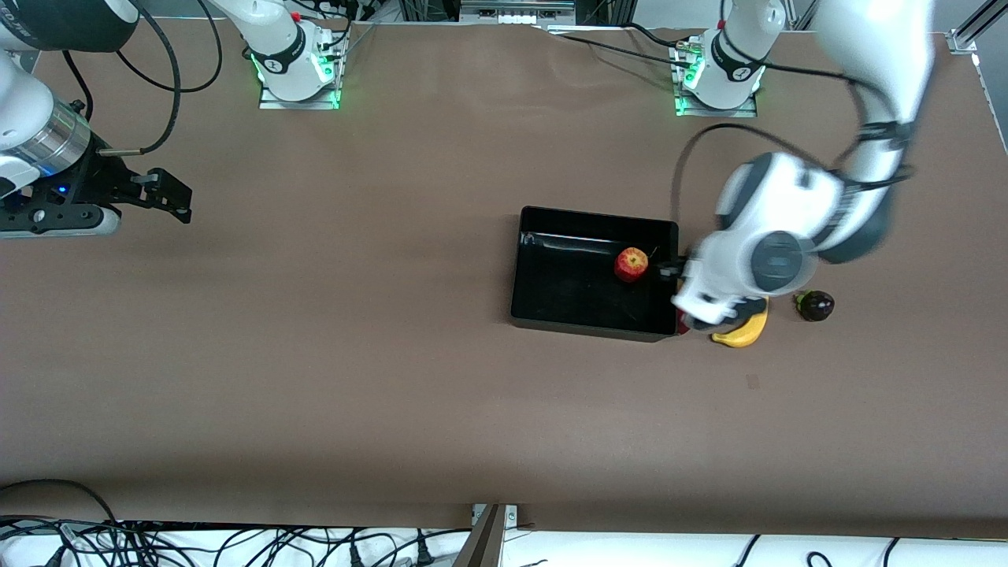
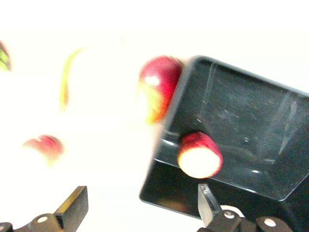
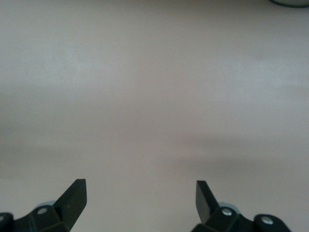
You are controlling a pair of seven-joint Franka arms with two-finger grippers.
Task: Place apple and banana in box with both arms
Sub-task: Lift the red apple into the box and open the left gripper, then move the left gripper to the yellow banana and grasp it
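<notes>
The apple (image 1: 631, 264) lies inside the box (image 1: 551, 295), close to the wall at the left arm's end and to the wall nearer the robots' bases. In the left wrist view the apple (image 2: 200, 155) shows a pale yellowish face, and it sits just inside a corner of the box (image 2: 251, 125).

The box is a black rectangle whose long axis runs along the table from one arm's end toward the other.

The banana (image 1: 744, 331) lies on the table just outside the box's corner at the left arm's end, nearer the front camera than the apple. Only its yellow lower curve shows under the left arm's wrist, so which way its tips point cannot be told.

A dark round fruit (image 1: 815, 305) sits on the table beside the banana, closer to the left arm's end.

The left gripper (image 2: 140, 205) hangs over the box's edge by the apple, fingers spread wide, holding nothing.

The right gripper (image 3: 140, 198) waits over bare table at the right arm's end, fingers wide apart and empty.
</notes>
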